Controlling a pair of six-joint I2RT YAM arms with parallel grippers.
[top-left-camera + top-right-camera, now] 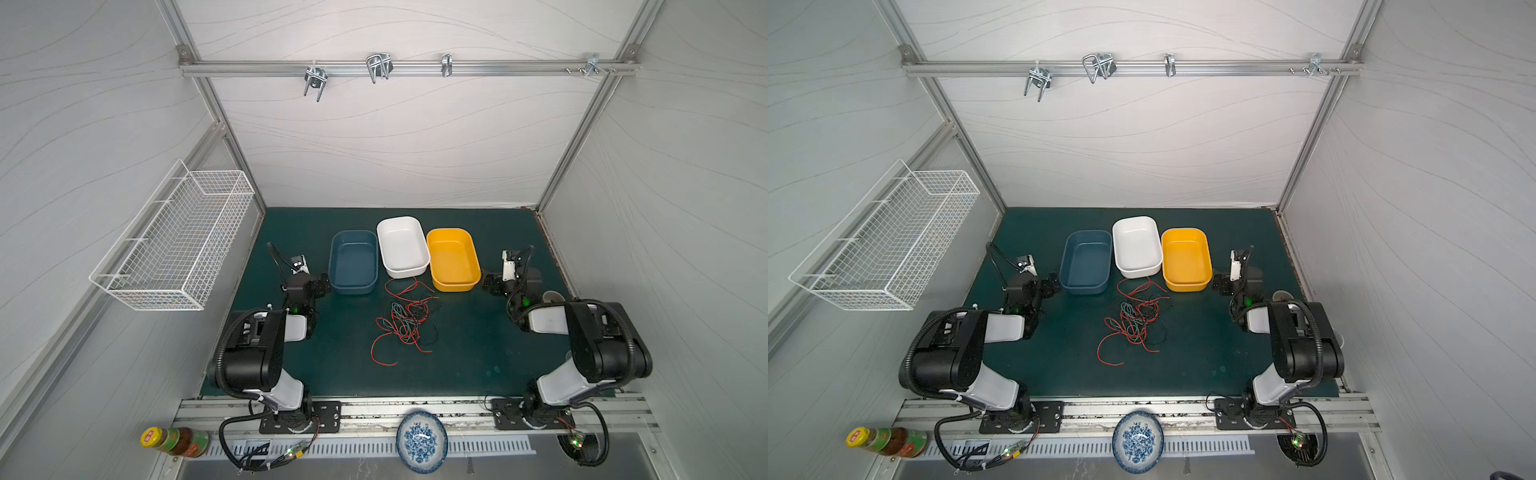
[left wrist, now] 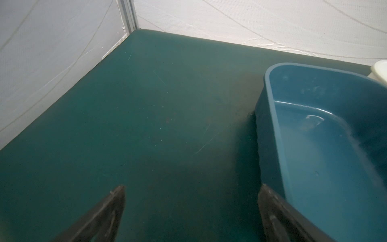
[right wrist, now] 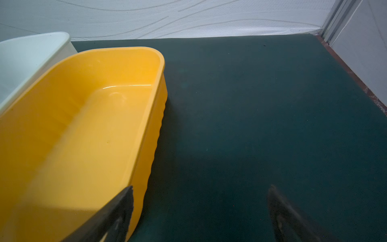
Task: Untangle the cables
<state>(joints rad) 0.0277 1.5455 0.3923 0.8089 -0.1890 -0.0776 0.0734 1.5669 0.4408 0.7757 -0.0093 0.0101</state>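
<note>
- Your left gripper (image 2: 191,188) and right gripper (image 3: 201,188) both stand wide open and hold nothing, one beside the blue bin (image 1: 353,289), the other beside the yellow bin (image 1: 455,286).
- The cables (image 1: 405,322) lie heaped mid-table, well apart from both.
- Expect light, limp, springy wire; pinch a loose red end on the heap's near-edge side.
- Red, black and teal strands loop over one another.

Open mat (image 1: 478,345) flanks the cables (image 1: 405,324); bins (image 1: 402,272) crowd behind.
</note>
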